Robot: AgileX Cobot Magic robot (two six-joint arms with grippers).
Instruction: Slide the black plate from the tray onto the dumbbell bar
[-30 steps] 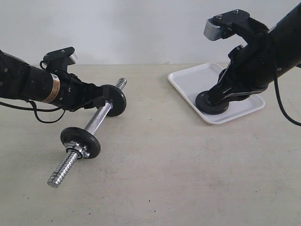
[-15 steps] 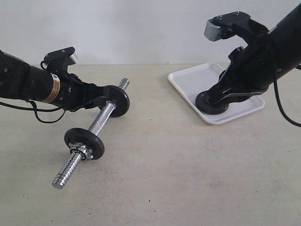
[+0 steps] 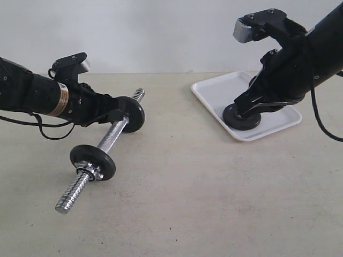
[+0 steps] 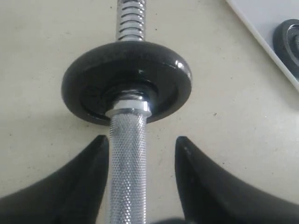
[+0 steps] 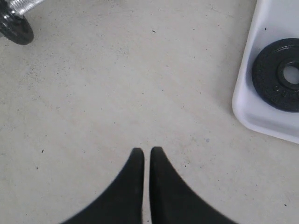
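Note:
The black plate point(image 3: 242, 119) point(image 5: 280, 74) lies flat in the near corner of the white tray point(image 3: 214, 88) point(image 5: 261, 121). My right gripper point(image 3: 239, 107) point(image 5: 145, 150) hovers well above and to one side of that plate, shut with nothing between its fingers. The chrome dumbbell bar point(image 3: 110, 136) point(image 4: 127, 158) lies slanted at the left and carries two other black discs, one point(image 3: 131, 113) point(image 4: 126, 81) and another point(image 3: 94, 161). My left gripper point(image 3: 117, 119) point(image 4: 140, 140) stands open astride the knurled middle. One finger point(image 4: 93, 158) touches the bar; the other stands clear of it.
A chrome collar nut point(image 3: 88, 172) sits outside the nearer disc, and the threaded end point(image 3: 69, 195) points toward the front. Bare beige tabletop point(image 3: 182, 176) spreads between bar and tray. The tray's corner and plate edge point(image 4: 289, 44) show in the left wrist view.
The bar and left gripper shifted slightly right, then came back to about where they were. The right arm has stayed still over the tray.

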